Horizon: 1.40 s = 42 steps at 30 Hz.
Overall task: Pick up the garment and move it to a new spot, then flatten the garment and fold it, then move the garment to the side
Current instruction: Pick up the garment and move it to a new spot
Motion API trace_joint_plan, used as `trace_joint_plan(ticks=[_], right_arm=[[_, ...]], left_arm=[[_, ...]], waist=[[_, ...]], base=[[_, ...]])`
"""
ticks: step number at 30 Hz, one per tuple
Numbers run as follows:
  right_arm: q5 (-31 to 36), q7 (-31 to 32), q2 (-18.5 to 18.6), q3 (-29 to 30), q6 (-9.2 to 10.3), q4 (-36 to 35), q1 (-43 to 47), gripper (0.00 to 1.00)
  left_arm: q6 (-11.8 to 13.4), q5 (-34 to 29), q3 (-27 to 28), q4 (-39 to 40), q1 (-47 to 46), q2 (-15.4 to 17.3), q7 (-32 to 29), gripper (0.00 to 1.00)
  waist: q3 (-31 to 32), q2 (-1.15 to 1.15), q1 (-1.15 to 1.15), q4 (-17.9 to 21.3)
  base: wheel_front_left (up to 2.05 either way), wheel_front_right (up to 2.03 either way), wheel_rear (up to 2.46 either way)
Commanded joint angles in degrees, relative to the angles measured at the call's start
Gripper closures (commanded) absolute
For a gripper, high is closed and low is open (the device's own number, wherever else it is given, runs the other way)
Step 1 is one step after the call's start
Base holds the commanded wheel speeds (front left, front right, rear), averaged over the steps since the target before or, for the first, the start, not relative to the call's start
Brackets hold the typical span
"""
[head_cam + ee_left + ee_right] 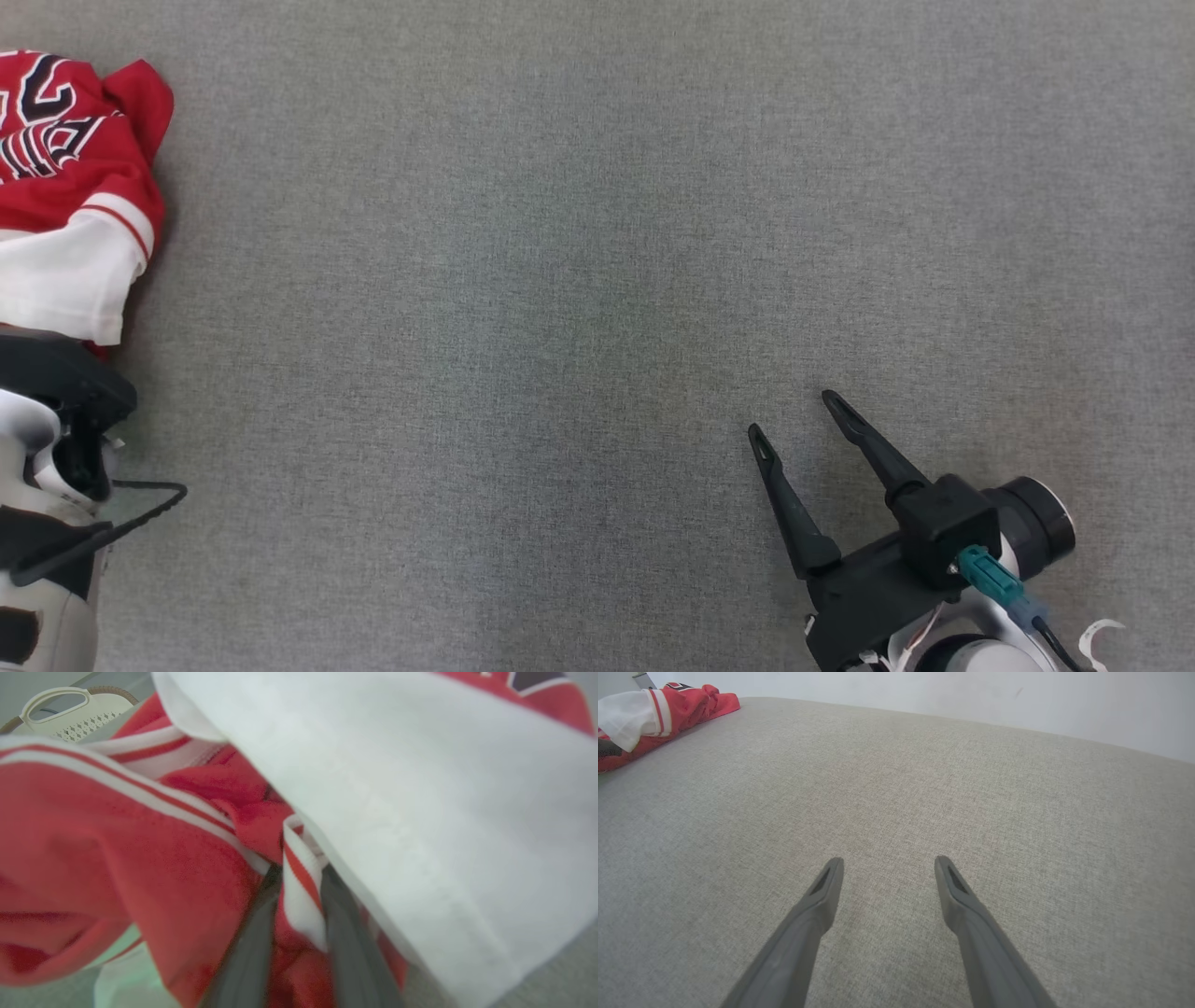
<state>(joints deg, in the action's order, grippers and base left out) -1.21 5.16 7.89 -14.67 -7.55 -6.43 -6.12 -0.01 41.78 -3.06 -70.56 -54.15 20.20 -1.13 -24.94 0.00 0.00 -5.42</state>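
The garment point(75, 187), a crumpled red jersey with white sleeves and black-and-white lettering, lies at the far left edge of the grey surface. In the left wrist view its red cloth point(140, 858) is seen close up, and my left gripper point(301, 872) is shut on a white hem band with a red stripe. In the head view that gripper's black and white wrist sits just below the heap, its fingertips hidden by the cloth. My right gripper point(794, 415) stands open at the lower right, far from the garment point(668, 707), hovering over bare fabric point(888, 861).
A wide grey woven surface point(597, 233) stretches between the two arms. A cream plastic basket with a handle point(60, 716) stands beyond the garment. A pale wall point(971, 695) rises behind the surface's far edge.
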Motion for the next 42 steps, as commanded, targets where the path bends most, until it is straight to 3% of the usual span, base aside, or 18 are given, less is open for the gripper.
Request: trace_joint_plan(ticks=[1, 10, 16, 23, 29, 33, 42], right_arm=[[-0.29, -0.58, -0.33, -0.29, 0.14, 0.44, -0.87, 0.0], [-2.37, -4.64, -2.69, -1.08, 0.14, 5.31, -2.7, 0.0], [-3.25, -8.56, -4.29, 1.77, 0.13, 10.12, -2.65, 0.0], [-3.4, -11.77, -4.89, 7.18, 0.13, 13.51, -0.79, 0.0], [-2.28, -11.43, -4.99, 10.34, 0.14, 13.4, 0.61, 0.0], [-2.26, -11.01, -5.03, 10.9, 0.13, 12.58, 0.92, 0.0], [-3.47, -11.09, -5.04, 10.93, 0.13, 11.37, 1.83, 0.0]], left_arm=[[-0.08, -0.19, -0.6, -1.84, 2.41, -1.6, -0.59, 1.0], [-0.94, 2.15, 2.07, -0.12, 2.03, 0.4, 7.21, 1.0], [-2.71, 1.1, 1.31, 2.91, 1.49, 1.01, 11.8, 1.0], [-3.53, -1.44, -1.62, 10.03, -0.93, -1.4, 14.24, 1.0], [-4.25, -2.72, -4.33, 20.51, -1.96, -3.29, 13.38, 1.0], [-3.31, -2.56, -5.49, 30.52, 0.58, -5.09, 12.11, 1.0], [1.8, -2.39, -8.47, 57.12, 9.39, -8.16, 6.2, 1.0]], waist=[[0.94, 0.0, 0.0, -0.25], [7.24, 0.0, 0.0, -0.31], [13.89, 0.0, 0.0, 0.52], [20.14, 0.0, 0.0, 2.22], [22.83, 0.0, 0.0, 5.75], [23.16, 0.0, 0.0, 9.12], [22.82, 0.0, 0.0, 17.82]], base=[[0.0, 0.0, 0.0], [0.0, 0.0, 0.0], [0.0, 0.0, 0.0], [0.0, 0.0, 0.0], [0.0, 0.0, 0.0], [0.0, 0.0, 0.0], [0.0, 0.0, 0.0]])
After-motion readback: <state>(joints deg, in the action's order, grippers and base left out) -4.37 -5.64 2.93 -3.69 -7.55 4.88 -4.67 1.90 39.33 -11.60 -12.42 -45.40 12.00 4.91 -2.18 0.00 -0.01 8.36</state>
